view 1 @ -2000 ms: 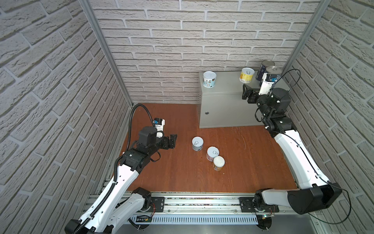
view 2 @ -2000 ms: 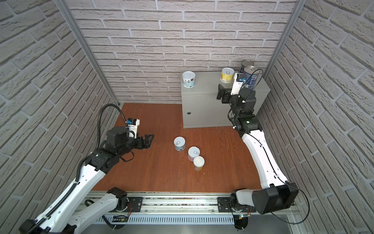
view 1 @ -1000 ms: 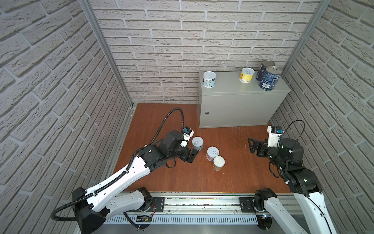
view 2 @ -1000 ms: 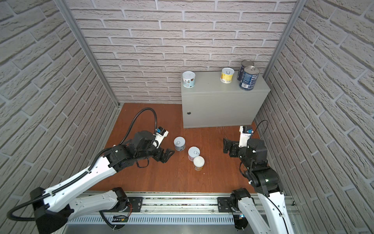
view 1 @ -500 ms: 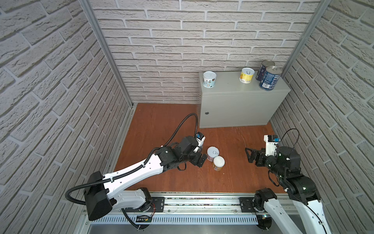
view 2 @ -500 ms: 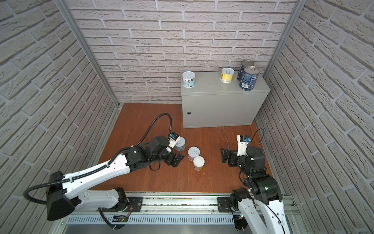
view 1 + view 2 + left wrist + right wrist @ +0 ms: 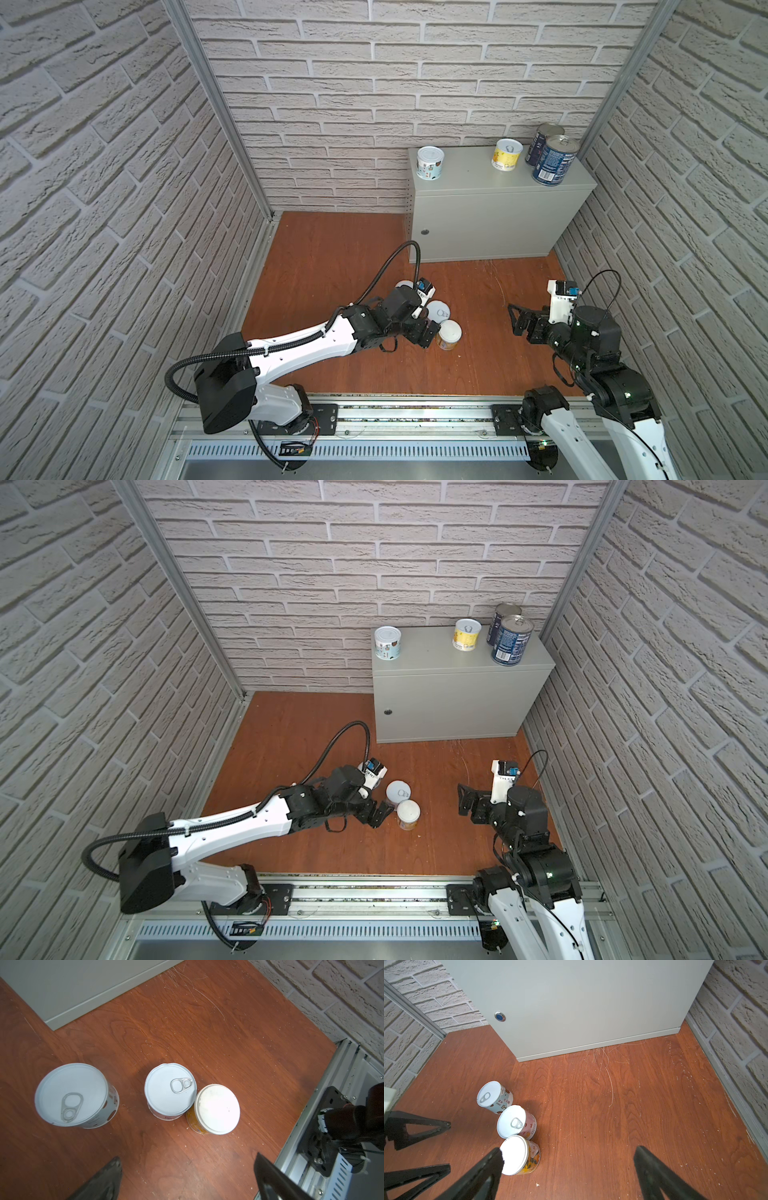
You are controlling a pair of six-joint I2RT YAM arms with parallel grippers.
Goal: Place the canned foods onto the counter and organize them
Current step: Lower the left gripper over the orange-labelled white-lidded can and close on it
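The grey counter (image 7: 473, 183) carries a white-and-blue tin (image 7: 430, 163), a yellow tin (image 7: 507, 154) and two tall dark-blue tins (image 7: 555, 165). Three short tins stand on the wooden floor: grey (image 7: 70, 1095), pink (image 7: 170, 1088) and orange (image 7: 217, 1108), the last two touching. My left gripper (image 7: 426, 332) hangs open just beside the orange tin (image 7: 449, 334), nothing between its fingers. Further right, my right gripper (image 7: 514, 320) is open and empty, low over the floor, facing the tins. In the right wrist view the orange tin (image 7: 517, 1155) sits next to one fingertip.
Brick walls close in on both sides and behind. An aluminium rail (image 7: 395, 411) with the arm bases runs along the floor's front edge. The counter's door (image 7: 571, 1001) has a round lock (image 7: 499, 1016). Bare floor (image 7: 482, 291) lies between the tins and the right gripper.
My left arm has stretched right across the floor until its gripper sits beside the orange tin. My right arm came down from the counter and now hovers low, edging slightly right.
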